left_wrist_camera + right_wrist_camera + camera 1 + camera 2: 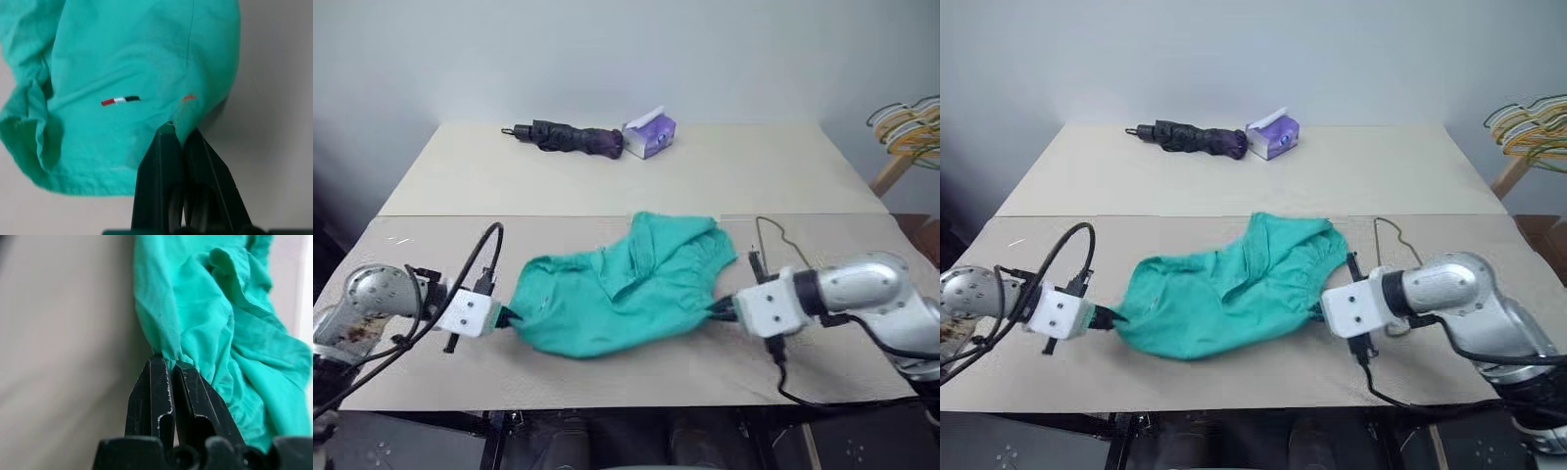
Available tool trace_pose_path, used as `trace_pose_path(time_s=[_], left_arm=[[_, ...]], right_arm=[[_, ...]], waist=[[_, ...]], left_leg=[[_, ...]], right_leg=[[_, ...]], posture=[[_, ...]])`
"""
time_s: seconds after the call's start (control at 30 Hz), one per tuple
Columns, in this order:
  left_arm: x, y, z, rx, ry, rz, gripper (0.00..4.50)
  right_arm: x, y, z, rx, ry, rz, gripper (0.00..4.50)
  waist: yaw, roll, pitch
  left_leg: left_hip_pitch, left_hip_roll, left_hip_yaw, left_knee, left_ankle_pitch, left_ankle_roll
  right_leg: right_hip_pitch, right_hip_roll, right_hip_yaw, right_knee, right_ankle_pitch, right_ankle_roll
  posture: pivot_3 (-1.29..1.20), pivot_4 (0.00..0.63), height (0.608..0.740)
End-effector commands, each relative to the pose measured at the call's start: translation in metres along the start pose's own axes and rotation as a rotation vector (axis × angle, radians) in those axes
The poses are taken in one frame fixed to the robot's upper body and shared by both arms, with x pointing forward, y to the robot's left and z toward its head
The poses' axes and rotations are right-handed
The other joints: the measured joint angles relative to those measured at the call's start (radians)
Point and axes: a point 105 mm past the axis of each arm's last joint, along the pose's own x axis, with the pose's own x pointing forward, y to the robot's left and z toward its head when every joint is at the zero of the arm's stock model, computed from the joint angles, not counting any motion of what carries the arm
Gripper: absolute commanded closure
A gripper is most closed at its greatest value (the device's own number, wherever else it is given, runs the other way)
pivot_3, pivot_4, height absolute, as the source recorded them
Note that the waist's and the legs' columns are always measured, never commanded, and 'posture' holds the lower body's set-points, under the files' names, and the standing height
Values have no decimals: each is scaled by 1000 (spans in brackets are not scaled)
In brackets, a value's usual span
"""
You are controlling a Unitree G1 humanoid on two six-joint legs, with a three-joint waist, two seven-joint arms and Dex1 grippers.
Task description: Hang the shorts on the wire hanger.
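Head-camera scene, near to far. At the lower left of the frame the left gripper (509, 318) is clamped on one end of the teal-green shorts (626, 289), its black fingers (161, 176) pressed together over a pinch of fabric near a small red, white and black tag (120, 100). At the lower right the right gripper (722, 309) is likewise closed on the opposite end of the shorts, its fingers (161, 404) nipping a gathered fold. The shorts lie crumpled at the centre of the frame, stretched between the two grippers on the near part of the beige table (607, 377), with one folded flap raised toward the upper middle. Just right of the shorts, behind the right gripper, the thin wire hanger (773, 240) lies flat on the table, partly hidden by the arm. Toward the far edge of the table, at upper centre, rest a dark folded umbrella (570, 138) and, touching its right end, a purple tissue pack (649, 134). At the upper right edge, beyond the table, hangs a bunch of multicoloured hangers (909, 125).
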Motion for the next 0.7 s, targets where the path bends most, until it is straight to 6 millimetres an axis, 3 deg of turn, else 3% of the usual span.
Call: trace_pose_path(time_s=[0.03, 0.1, 0.17, 0.33, 0.5, 0.6, 0.7], left_arm=[[-7, 21, 13, 38, -27, 99, 4475], [-4, 39, 14, 41, -34, 180, 4475], [-4, 69, 13, 37, -29, 332, 4475], [-23, 169, 9, -45, 34, 826, 4475], [-87, 259, 18, -85, 138, 1331, 4475], [-139, 288, 39, -49, 192, 1613, 4475], [-174, 297, 61, 29, 199, 1788, 4475]], right_arm=[[-13, -13, 7, -45, -39, -12, 4500], [-16, -30, 4, -48, -40, -52, 4500], [-20, -54, -4, -43, -16, -116, 4500], [-36, -136, -38, -67, 164, -420, 4500], [-70, -224, -59, -92, 385, -846, 4500], [-109, -264, -47, -163, 471, -1142, 4500], [-143, -284, -26, -259, 480, -1400, 4500]], waist=[[0, 0, 0], [0, 0, 0], [2, 0, -1], [6, -2, -2], [3, -4, -5], [-3, -5, -5], [-7, -4, -6]], left_leg=[[1, 1, 0, 0, 0, 0], [3, 1, 1, 0, 1, 0], [2, 1, 0, 1, 1, 0], [-1, -1, -2, 3, 1, 0], [-11, -3, -3, 2, 5, -6], [-23, -6, -3, 0, 14, -21], [-36, -7, -2, -1, 17, -26]], right_leg=[[1, 1, 0, 0, -1, 1], [2, 1, 1, 0, -3, 6], [2, 2, 1, 0, -3, 5], [0, 2, 1, -1, 3, -1], [-11, 0, 0, 0, 5, -1], [-28, -3, 0, 12, 5, -1], [-45, -4, 1, 16, 5, -1]], posture=[[7, 72, 740], [13, 68, 740], [19, 62, 740], [41, 35, 740], [58, 0, 740], [58, 0, 740], [51, 0, 740]])
